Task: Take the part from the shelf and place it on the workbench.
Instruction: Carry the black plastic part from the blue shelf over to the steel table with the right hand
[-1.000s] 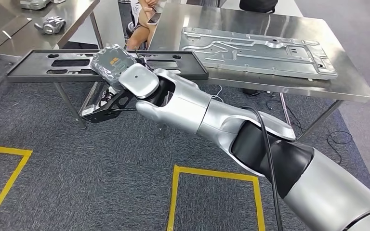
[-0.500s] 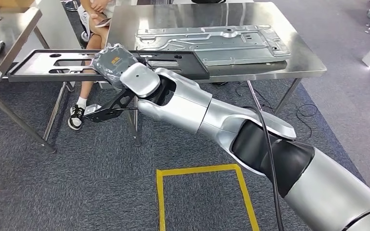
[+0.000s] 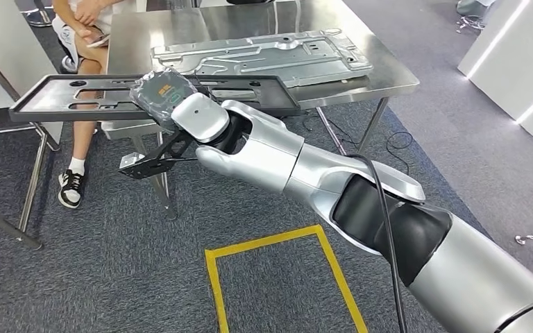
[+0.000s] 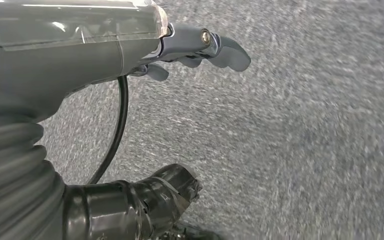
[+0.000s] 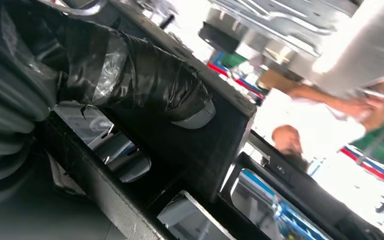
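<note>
In the head view my right hand (image 3: 165, 94), wrapped in a clear cover, grips a long black frame part (image 3: 277, 96) held level in front of me. A black bracket (image 3: 154, 157) hangs below the hand. In the right wrist view my taped thumb (image 5: 145, 85) presses on the black frame part (image 5: 215, 145). Just beyond the part stands the steel workbench (image 3: 382, 75), with a large silver plate (image 3: 264, 55) lying on it. My left hand (image 4: 180, 115) hangs over the grey carpet, its fingers (image 4: 215, 45) apart and holding nothing.
A person (image 3: 83, 28) sits at the workbench's far left corner, legs beside its table leg. Another table's legs (image 3: 35, 166) stand at the left. Yellow tape (image 3: 277, 239) marks a square on the carpet. White units (image 3: 520, 62) stand at the right.
The camera has turned, so the workbench, person and floor marks slid left in the picture. My right arm and the black part keep their place in the view.
</note>
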Tool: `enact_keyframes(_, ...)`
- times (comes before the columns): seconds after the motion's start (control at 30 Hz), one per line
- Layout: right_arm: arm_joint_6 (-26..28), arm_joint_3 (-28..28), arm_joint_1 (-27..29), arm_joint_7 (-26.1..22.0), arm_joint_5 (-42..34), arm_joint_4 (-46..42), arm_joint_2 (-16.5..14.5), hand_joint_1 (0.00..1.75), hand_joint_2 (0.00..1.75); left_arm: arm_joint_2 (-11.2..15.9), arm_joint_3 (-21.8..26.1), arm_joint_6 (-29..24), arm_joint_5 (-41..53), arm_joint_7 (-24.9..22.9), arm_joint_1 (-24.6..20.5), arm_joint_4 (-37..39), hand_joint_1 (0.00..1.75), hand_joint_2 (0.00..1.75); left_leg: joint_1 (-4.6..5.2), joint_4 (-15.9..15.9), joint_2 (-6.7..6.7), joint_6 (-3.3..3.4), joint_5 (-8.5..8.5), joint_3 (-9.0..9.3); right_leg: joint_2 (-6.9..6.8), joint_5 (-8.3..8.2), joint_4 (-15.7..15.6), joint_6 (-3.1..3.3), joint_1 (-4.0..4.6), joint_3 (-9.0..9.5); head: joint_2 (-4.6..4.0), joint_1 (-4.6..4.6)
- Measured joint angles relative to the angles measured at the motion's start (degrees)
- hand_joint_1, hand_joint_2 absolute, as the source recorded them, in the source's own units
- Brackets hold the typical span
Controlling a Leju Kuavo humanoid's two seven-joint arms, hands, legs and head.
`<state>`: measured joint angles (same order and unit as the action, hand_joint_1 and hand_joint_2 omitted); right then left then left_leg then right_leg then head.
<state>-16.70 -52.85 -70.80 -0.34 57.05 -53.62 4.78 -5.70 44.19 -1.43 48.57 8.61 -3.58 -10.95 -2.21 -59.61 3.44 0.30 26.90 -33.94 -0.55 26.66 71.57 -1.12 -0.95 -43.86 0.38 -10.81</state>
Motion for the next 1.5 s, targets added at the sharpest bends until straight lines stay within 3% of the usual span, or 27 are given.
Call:
enact_keyframes(0.07, -0.02, 0.00, -0.23, 0.01, 0.00, 0.01, 0.00, 1.75, 1.75, -0.03, 0.00, 0.12, 0.10, 0.09, 0.00, 0.00, 0.00, 1.75, 0.15, 0.05, 1.23, -0.39, 0.58, 0.72, -2.02, -3.21, -7.77, 0.58, 0.59, 3.82, -0.01, -0.01)
enact_keyframes(0.1, -0.03, 0.00, -0.40, 0.01, 0.00, 0.01, -0.02, 1.75, 1.75, -0.04, 0.01, 0.18, 0.16, 0.13, -0.01, 0.00, 0.00, 1.75, 0.28, 0.17, 1.82, -0.66, 0.80, 1.01, -2.78, -3.80, -10.15, 0.98, 0.99, 5.01, 0.00, 0.01)
enact_keyframes(0.13, -0.04, 0.00, -0.53, 0.00, 0.00, 0.01, -0.05, 1.75, 1.75, -0.04, 0.02, 0.22, 0.25, 0.14, -0.03, 0.00, 0.00, 1.75, 0.42, 0.32, 2.39, -0.98, 1.00, 1.28, -3.06, -3.68, -11.17, 1.31, 1.34, 5.49, 0.00, 0.01)
enact_keyframes(0.2, -0.01, 0.00, -0.63, 0.02, 0.07, 0.01, -0.02, 1.75, 1.75, -0.05, 0.05, 0.25, 0.55, 0.03, -0.16, 0.00, 0.00, 1.75, 0.55, 0.74, 3.31, -1.66, 1.30, 1.89, -2.06, -3.49, -11.57, 2.00, 1.47, 5.76, 0.01, 0.04)
enact_keyframes(0.23, 0.07, 0.00, -0.62, 0.04, 0.18, -0.03, 0.03, 1.75, 1.75, -0.03, 0.08, 0.25, 0.69, -0.06, -0.25, 0.00, 0.00, 1.75, 0.47, 0.59, 2.86, -1.91, 1.66, 2.12, -1.54, -3.52, -11.97, 2.28, 1.31, 6.07, 0.00, 0.03)
enact_keyframes(0.3, 0.31, 0.00, -0.61, 0.20, 0.66, -0.19, 0.04, 1.75, 1.75, 0.02, 0.16, 0.25, 0.96, -0.26, -0.38, 0.00, 0.00, 1.75, 0.31, -2.43, 0.11, -2.10, 3.60, 0.95, -0.75, -3.58, -12.74, 2.98, 0.94, 6.80, 0.00, 0.05)
enact_keyframes(0.33, 0.39, 0.00, -0.59, 0.28, 0.88, -0.30, -0.04, 1.75, 1.75, 0.08, 0.24, 0.25, 1.08, -0.34, -0.38, 0.00, 0.00, 1.75, 0.29, -5.63, -1.51, -2.06, 5.12, -0.69, -0.43, -3.47, -12.87, 3.26, 0.94, 7.02, 0.00, 0.06)
enact_keyframes(0.4, 0.41, -0.01, -0.26, 0.40, 1.16, -0.49, -0.21, 1.75, 1.75, 0.14, 0.43, 0.24, 1.27, -0.53, -0.26, 0.00, 0.00, 1.75, 0.45, -12.98, -2.92, -2.07, 7.64, -4.92, 0.34, -3.14, -12.85, 3.80, 1.18, 7.35, 0.01, 0.04)
enact_keyframes(0.43, 0.38, -0.01, -0.01, 0.45, 1.25, -0.53, -0.24, 1.75, 1.75, 0.18, 0.57, 0.24, 1.31, -0.61, -0.15, 0.00, 0.00, 1.75, 0.52, -14.89, -3.06, -2.04, 7.55, -6.33, 0.76, -2.93, -12.77, 3.96, 1.34, 7.57, 0.01, 0.05)
enact_keyframes(0.47, 0.34, -0.02, 0.18, 0.50, 1.34, -0.56, -0.26, 1.75, 1.75, 0.19, 0.74, 0.23, 1.37, -0.67, -0.05, 0.00, 0.00, 1.75, 0.56, -14.74, -3.08, -1.94, 6.29, -6.81, 1.16, -2.69, -12.64, 4.02, 1.48, 7.80, 0.01, 0.04)
enact_keyframes(0.5, 0.32, -0.02, 0.26, 0.58, 1.44, -0.58, -0.26, 1.75, 1.75, 0.19, 0.92, 0.23, 1.41, -0.69, 0.02, 0.00, 0.00, 1.75, 0.60, -12.32, -3.10, -1.76, 3.97, -6.22, 1.53, -2.39, -12.43, 4.03, 1.57, 8.06, 0.01, 0.04)
enact_keyframes(0.57, 0.31, -0.02, 0.18, 0.69, 1.60, -0.66, -0.25, 1.75, 1.75, 0.27, 1.22, 0.23, 1.52, -0.70, 0.05, 0.01, 0.00, 1.75, 0.80, -5.01, -3.26, -1.24, -0.40, -3.57, 2.06, -1.67, -11.80, 3.81, 1.75, 8.39, 0.01, 0.04)
enact_keyframes(0.63, 0.29, -0.02, 0.06, 0.71, 1.68, -0.76, -0.22, 1.75, 1.75, 0.38, 1.33, 0.23, 1.66, -0.70, -0.06, 0.02, 0.00, 1.75, 1.03, -0.75, -3.43, -0.80, -1.59, -1.79, 2.41, -1.20, -11.17, 3.49, 1.88, 8.18, 0.00, 0.04)
enact_keyframes(1.07, -0.11, 0.00, 0.02, 0.73, 0.88, -0.91, 0.11, 1.75, 1.75, 0.34, 1.52, 0.26, 2.11, -0.69, -0.18, 0.02, 0.00, 1.75, 1.26, 0.09, -3.74, -0.52, -1.29, -1.46, 2.26, -1.27, -11.80, 3.42, 1.87, 8.26, 0.00, 0.05)
enact_keyframes(1.23, -0.25, 0.15, -0.03, 2.07, 1.31, -0.96, 0.16, 1.75, 1.75, 0.31, 1.85, 0.32, 2.67, -0.67, -0.29, 0.02, 0.00, 1.75, 1.00, 1.36, -3.48, 0.92, -1.78, -0.64, 2.04, -0.99, -11.79, 1.57, 1.62, 8.39, 0.00, 0.03)
enact_keyframes(1.3, 0.07, 0.25, -0.04, 2.51, 1.96, -1.01, 0.25, 1.75, 1.75, 0.20, 1.96, 0.38, 2.89, -0.63, -0.35, 0.02, 0.00, 1.75, 0.59, 2.23, -3.14, 1.17, -2.17, -0.06, 1.56, 1.48, -7.29, 1.11, 1.35, 6.27, 0.00, 0.03)
enact_keyframes(1.37, 0.26, 0.26, 0.25, 2.82, 2.52, -1.02, 0.30, 1.75, 1.75, 0.18, 2.27, 0.38, 3.02, -0.61, -0.39, 0.02, 0.00, 1.75, 0.35, 2.32, -2.91, 1.15, -2.15, 0.04, 1.32, 4.43, -0.09, 0.53, 0.62, 2.41, 0.01, 0.03)
enact_keyframes(1.4, 0.25, 0.26, 0.51, 2.82, 2.66, -1.02, 0.31, 1.75, 1.75, 0.17, 2.48, 0.38, 3.05, -0.63, -0.39, 0.02, 0.00, 1.75, 0.17, 2.26, -2.84, 1.00, -2.05, 0.06, 1.22, 4.83, 2.26, 0.19, 0.18, 0.99, 0.00, 0.03)
enact_keyframes(1.43, 0.25, 0.26, 0.74, 2.77, 2.73, -1.02, 0.31, 1.75, 1.75, 0.14, 2.64, 0.38, 3.07, -0.66, -0.39, 0.02, 0.00, 1.75, -0.08, 2.12, -2.79, 0.76, -1.90, 0.09, 1.08, 4.14, 2.58, -0.16, -0.25, 0.56, -0.01, 0.02)
enact_keyframes(1.5, 0.24, 0.29, 0.92, 2.68, 2.80, -1.03, 0.34, 1.75, 1.75, 0.09, 2.81, 0.38, 3.10, -0.71, -0.39, 0.02, 0.00, 1.75, -0.72, 1.52, -2.80, -0.10, -1.33, 0.18, 0.63, 0.24, -3.15, -0.97, -1.14, 2.95, 0.00, 0.02)
